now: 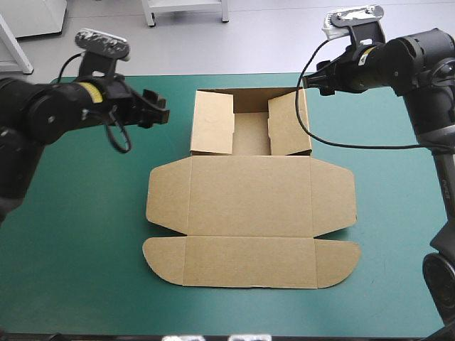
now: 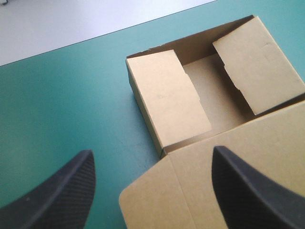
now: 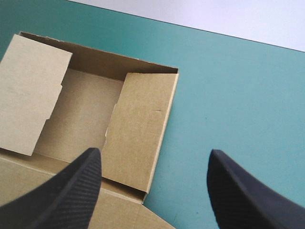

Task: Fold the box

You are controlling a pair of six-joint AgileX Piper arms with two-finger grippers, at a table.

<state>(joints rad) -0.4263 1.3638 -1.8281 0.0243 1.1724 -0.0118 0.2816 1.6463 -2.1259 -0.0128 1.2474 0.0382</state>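
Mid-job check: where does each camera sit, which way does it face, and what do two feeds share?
High view: above and behind the robot, facing forward and down on the table and box; left arm and right arm show.
Left wrist view: above the left wrist, past the open left gripper at the box's left flap.
Right wrist view: mirrored, past the open right gripper at the right flap.
Shared: both wrist views show the box's two flaps.

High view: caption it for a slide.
The left gripper and right gripper, both open, flank the box, tray formed, lid flat on the table.
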